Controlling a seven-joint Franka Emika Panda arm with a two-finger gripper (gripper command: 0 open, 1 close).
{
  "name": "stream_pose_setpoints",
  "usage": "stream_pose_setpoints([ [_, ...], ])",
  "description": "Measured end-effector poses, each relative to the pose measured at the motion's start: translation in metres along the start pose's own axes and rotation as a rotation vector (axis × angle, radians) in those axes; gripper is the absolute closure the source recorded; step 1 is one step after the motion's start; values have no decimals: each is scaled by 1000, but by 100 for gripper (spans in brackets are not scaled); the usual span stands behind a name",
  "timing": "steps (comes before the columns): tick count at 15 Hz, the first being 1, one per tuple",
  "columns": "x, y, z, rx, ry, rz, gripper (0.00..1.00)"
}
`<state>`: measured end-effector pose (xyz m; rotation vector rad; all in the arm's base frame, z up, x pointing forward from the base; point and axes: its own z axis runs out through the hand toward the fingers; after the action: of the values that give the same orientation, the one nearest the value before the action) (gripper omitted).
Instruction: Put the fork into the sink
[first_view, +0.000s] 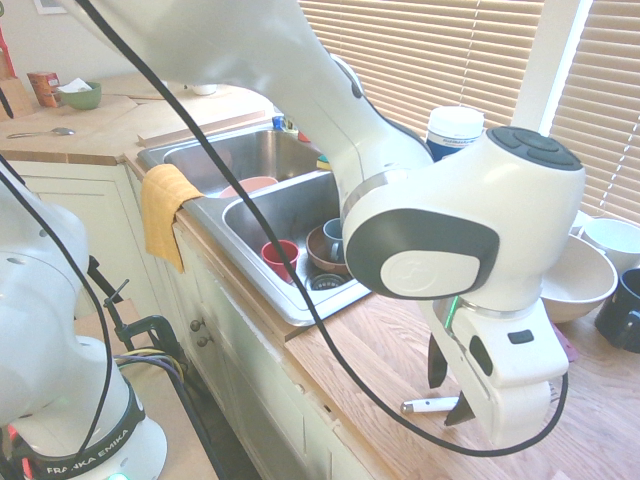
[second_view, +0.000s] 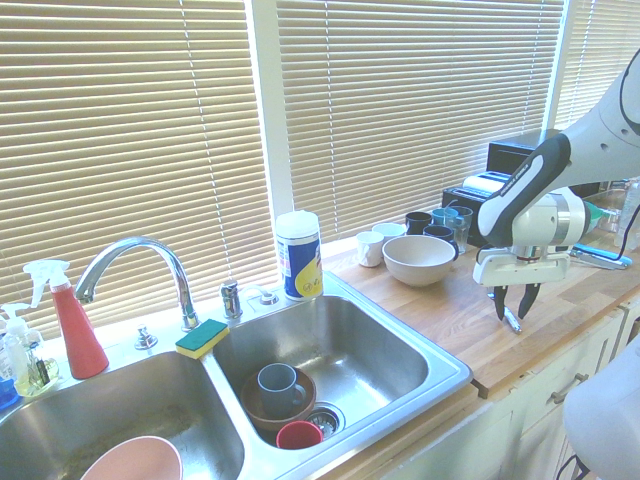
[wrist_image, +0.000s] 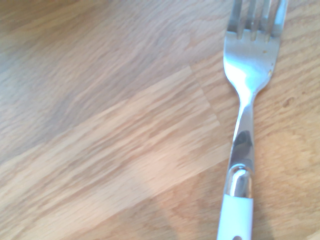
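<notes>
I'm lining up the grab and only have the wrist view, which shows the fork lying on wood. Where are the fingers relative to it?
Observer: The gripper points down over the fork. Its jaws are apart, one on each side of the handle. The fork lies flat on the counter.
Operator: Is the sink close?
Observer: The sink is set into the same counter, to the left of the fork in the second exterior view.
Operator: Is the nearer basin free?
Observer: No. It holds a brown bowl with a grey mug in it and a red cup beside it. The rest of its floor is bare.
</notes>
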<state>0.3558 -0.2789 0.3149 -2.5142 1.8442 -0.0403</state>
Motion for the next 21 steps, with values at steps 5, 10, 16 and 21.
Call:
stream_pose_setpoints([
  [5, 3, -1, 1, 1, 0, 1, 100],
  [10, 4, -2, 0, 5, 5, 2, 100],
  [16, -8, -11, -34, 46, 23, -46, 100],
  [21, -91, -58, -126, 129, 51, -226, 100],
])
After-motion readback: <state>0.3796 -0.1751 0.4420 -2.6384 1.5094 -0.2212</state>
